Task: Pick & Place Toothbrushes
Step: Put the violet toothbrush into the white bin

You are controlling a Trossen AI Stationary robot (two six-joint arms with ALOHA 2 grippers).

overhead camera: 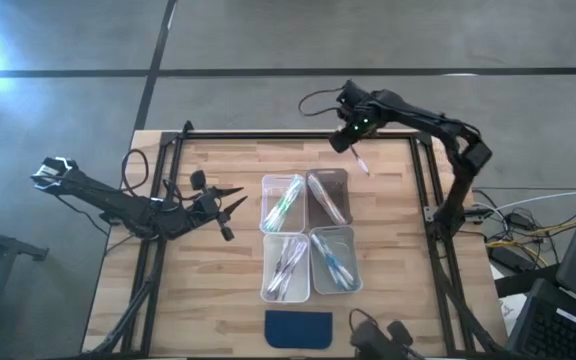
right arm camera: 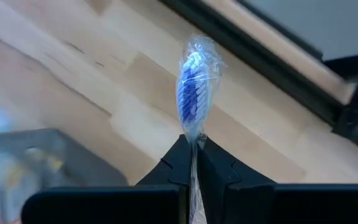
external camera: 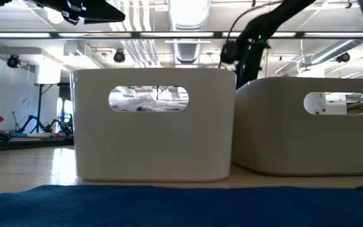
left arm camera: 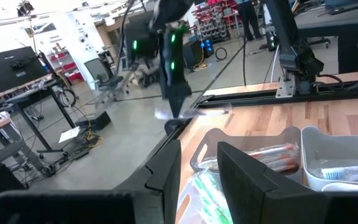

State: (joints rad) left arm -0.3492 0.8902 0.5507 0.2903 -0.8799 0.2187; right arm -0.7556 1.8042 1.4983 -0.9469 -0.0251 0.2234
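High view showed the left gripper waiting high over the bench just beside the four bins, its fingers partly apart and holding nothing. Those bins, grouped two by two at mid-bench, already held toothbrushes in wrappers. Farther right and toward the far edge, the right gripper hung above bare wood, pinched shut on a wrapped blue toothbrush, which in the right wrist view stood up from between the closed fingertips, bristle end uppermost.

Judging from that, the step in hand was the carry to a bin. The grip sat near one end of a thin, slippery wrapper, so a slow swing seemed wise, with the brush brought over an open bin and lowered inside before letting go. Which bin suited a blue brush could not be told.
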